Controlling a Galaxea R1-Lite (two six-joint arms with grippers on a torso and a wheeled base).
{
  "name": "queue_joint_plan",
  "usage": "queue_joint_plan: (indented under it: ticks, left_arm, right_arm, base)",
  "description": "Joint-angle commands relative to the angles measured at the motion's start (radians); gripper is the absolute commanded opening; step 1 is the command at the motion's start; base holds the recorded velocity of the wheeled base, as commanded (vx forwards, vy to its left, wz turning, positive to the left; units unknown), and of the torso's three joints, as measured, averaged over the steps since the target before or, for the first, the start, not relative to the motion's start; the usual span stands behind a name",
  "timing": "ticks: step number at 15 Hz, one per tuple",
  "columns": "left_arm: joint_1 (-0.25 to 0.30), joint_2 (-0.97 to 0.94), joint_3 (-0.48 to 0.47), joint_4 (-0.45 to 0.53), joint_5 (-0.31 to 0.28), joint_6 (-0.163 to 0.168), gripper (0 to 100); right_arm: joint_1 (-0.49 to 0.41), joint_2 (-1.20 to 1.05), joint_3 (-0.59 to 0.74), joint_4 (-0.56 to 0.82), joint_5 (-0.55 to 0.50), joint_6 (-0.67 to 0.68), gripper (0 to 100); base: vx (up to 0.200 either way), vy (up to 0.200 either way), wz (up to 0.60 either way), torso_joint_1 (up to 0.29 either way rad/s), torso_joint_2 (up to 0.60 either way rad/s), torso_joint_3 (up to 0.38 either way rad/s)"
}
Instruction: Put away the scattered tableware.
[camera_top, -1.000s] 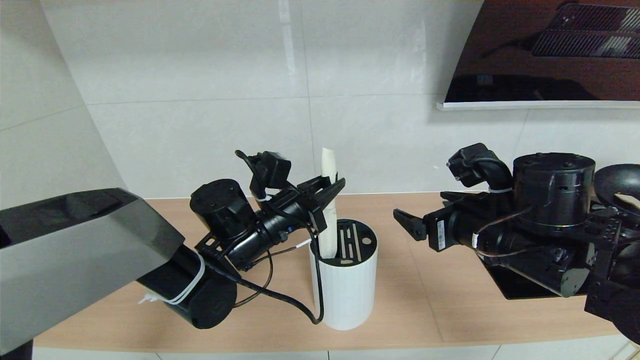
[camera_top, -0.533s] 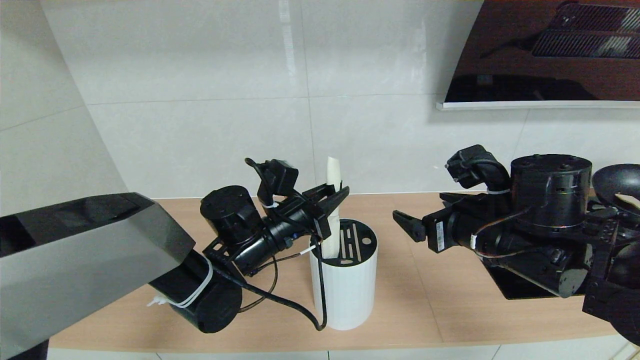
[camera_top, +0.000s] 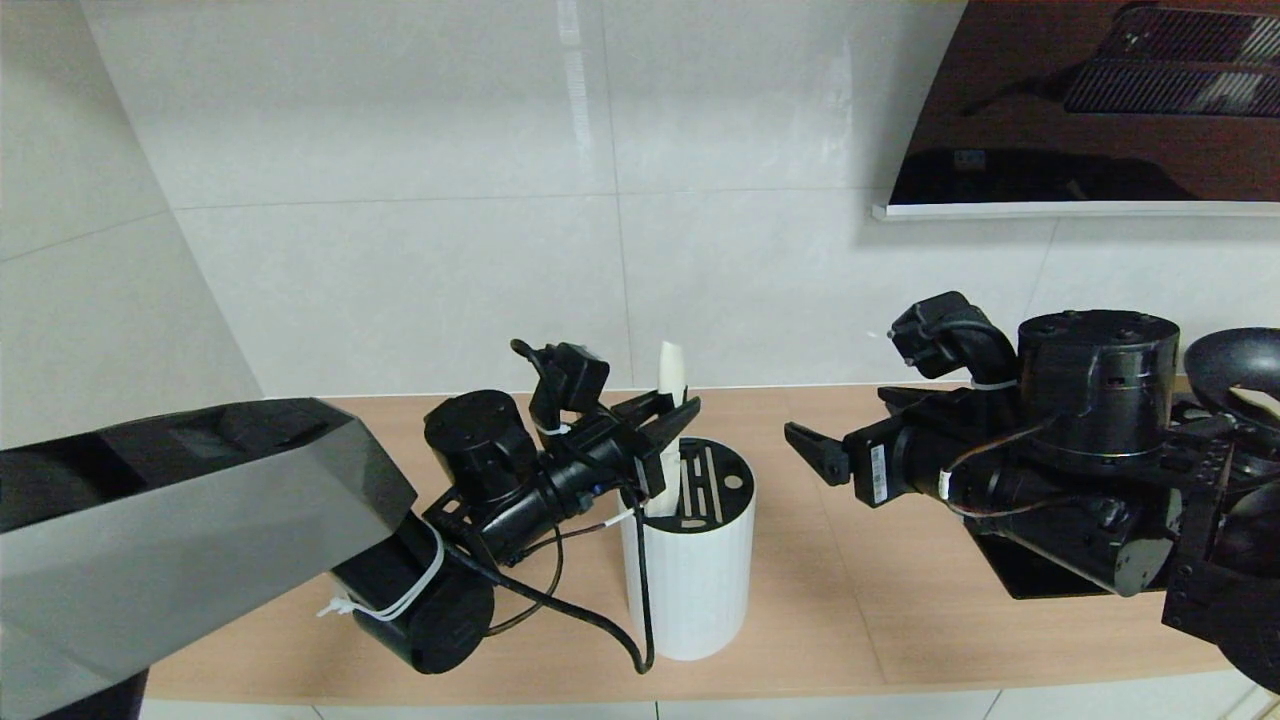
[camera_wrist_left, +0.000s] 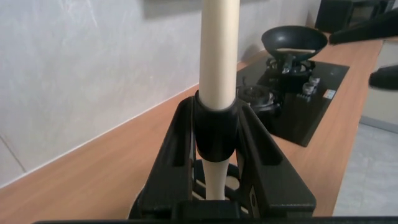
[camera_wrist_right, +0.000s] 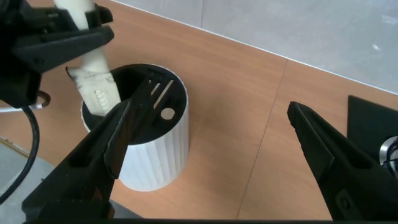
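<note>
The step in hand looks like stowing. The left end effector (camera_top: 672, 415) is clamped on the cream, round-handled utensil (camera_top: 670, 365), which stands upright with its lower end inside the white ribbed cylindrical holder with a black slotted top (camera_top: 695, 570), near the front edge of the pale wooden tabletop (camera_top: 820, 620). The next move calls for a straight descent, then letting go. The right end effector (camera_wrist_right: 211, 109) hangs spread wide beside the holder. White tiled wall (camera_top: 400, 200) behind; a black hob (camera_wrist_left: 305, 106) with a dark frying pan (camera_wrist_left: 292, 40) lies toward the right end.

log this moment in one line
left gripper: shut on utensil | utensil: lower end in holder | right gripper: open, right of holder
</note>
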Motion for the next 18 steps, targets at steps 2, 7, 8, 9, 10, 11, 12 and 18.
queue_joint_plan:
  ticks: [2,7,8,9,10,11,12,18]
  left_arm:
    - [0.0,0.03,0.0,-0.001,0.0,-0.001,0]
    - [0.0,0.035,0.001,-0.001,0.014,-0.001,100]
    - [0.0,0.035,0.001,-0.001,0.014,-0.001,100]
    - [0.0,0.03,0.001,-0.001,0.018,-0.001,100]
    - [0.0,0.026,0.003,-0.001,0.02,-0.001,100]
    - [0.0,0.024,0.004,-0.001,0.024,-0.001,100]
    - [-0.001,0.024,0.003,-0.001,0.04,-0.001,100]
    - [-0.023,-0.025,0.013,-0.001,0.103,-0.002,100]
  right_arm:
    - [-0.001,0.001,0.0,0.0,0.0,0.0,100]
    - [0.001,0.001,0.0,-0.001,0.0,0.0,100]
    - [0.001,0.001,0.0,-0.001,0.0,0.0,100]
    - [0.001,0.001,0.0,-0.001,0.0,0.0,100]
    - [0.001,0.001,0.0,0.0,0.0,0.0,100]
    - [0.001,0.003,0.0,-0.001,0.0,0.0,100]
    - [0.001,0.003,0.0,-0.001,0.0,0.0,100]
    - [0.001,0.003,0.001,-0.001,0.0,0.0,100]
  base:
    - [0.0,0.0,0.0,0.0,0.0,0.0]
    - [0.0,0.0,0.0,0.0,0.0,0.0]
    - [0.0,0.0,0.0,0.0,0.0,0.0]
    - [0.0,0.0,0.0,0.0,0.0,0.0]
    - [0.0,0.0,0.0,0.0,0.0,0.0]
    - [0.0,0.0,0.0,0.0,0.0,0.0]
    - [0.0,0.0,0.0,0.0,0.0,0.0]
    - [0.0,0.0,0.0,0.0,0.0,0.0]
